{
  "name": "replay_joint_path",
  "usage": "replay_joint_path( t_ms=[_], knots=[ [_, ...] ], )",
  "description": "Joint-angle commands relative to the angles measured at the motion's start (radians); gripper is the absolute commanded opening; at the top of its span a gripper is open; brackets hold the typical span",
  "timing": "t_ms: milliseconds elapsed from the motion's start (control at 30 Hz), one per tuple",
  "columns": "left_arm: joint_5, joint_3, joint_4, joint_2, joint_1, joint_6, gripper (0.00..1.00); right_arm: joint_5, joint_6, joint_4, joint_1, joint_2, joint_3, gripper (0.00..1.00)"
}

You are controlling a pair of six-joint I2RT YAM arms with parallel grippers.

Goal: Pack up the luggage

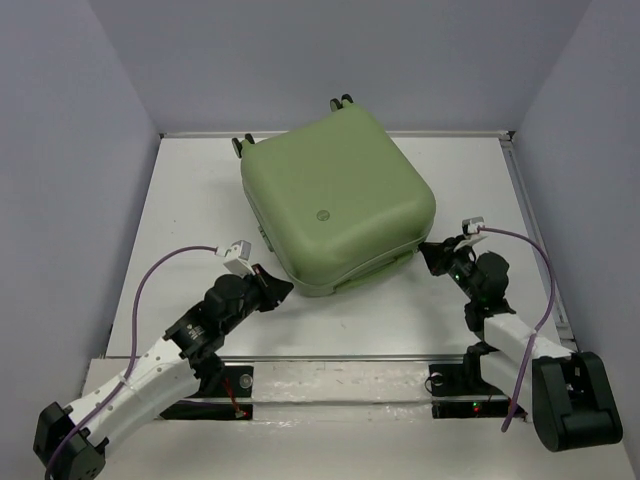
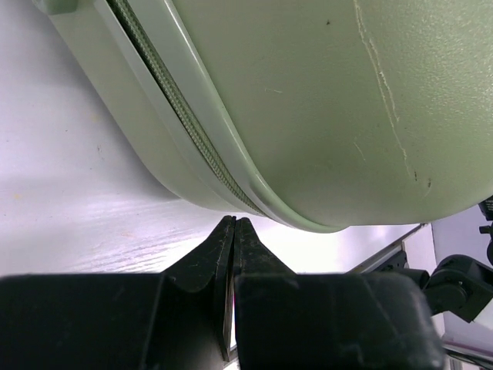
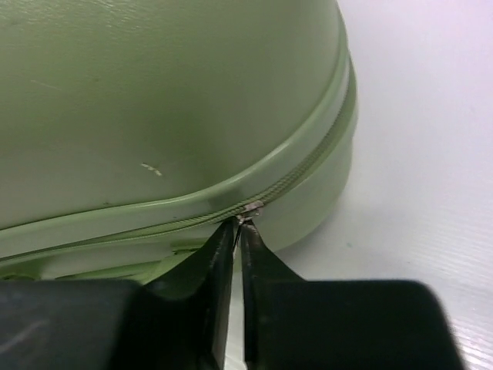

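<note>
The luggage (image 1: 335, 200) is a light olive-green hard-shell suitcase lying closed and flat on the white table, wheels at the far side. My left gripper (image 1: 280, 288) is shut and holds nothing; in the left wrist view its tips (image 2: 235, 222) sit just below the suitcase's zipper seam (image 2: 181, 116) at the near left corner. My right gripper (image 1: 428, 252) is at the near right corner. In the right wrist view it (image 3: 239, 225) is shut on the small metal zipper pull (image 3: 253, 206) on the seam of the luggage (image 3: 154, 100).
The white table (image 1: 190, 200) is enclosed by grey walls on the left, back and right. A metal rail (image 1: 535, 230) runs along the table's right edge. Both arm bases stand on the near strip (image 1: 340, 385).
</note>
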Motion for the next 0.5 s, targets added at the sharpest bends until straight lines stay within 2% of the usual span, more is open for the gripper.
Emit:
replay_joint_path(
  t_ms=[0, 200, 300, 367, 433, 467],
  knots=[
    [-0.024, 0.047, 0.055, 0.013, -0.001, 0.021, 0.11, -0.021, -0.014, 0.09, -0.001, 0.012, 0.066, 0.09],
    [-0.027, 0.056, 0.088, 0.039, -0.001, 0.037, 0.11, 0.009, 0.015, 0.042, -0.001, 0.018, 0.068, 0.07],
    [-0.024, 0.069, 0.127, 0.065, -0.001, 0.046, 0.11, -0.033, 0.07, 0.0, -0.001, -0.018, 0.051, 0.07],
    [-0.022, 0.09, 0.163, 0.107, -0.001, 0.054, 0.11, -0.044, 0.094, -0.037, 0.065, -0.041, 0.047, 0.07],
    [-0.001, 0.121, 0.189, 0.138, -0.001, 0.058, 0.11, -0.023, 0.089, -0.147, 0.152, -0.081, 0.057, 0.07],
    [0.009, 0.13, 0.209, 0.17, -0.001, 0.067, 0.11, 0.006, 0.085, -0.202, 0.268, -0.095, 0.066, 0.07]
  ],
)
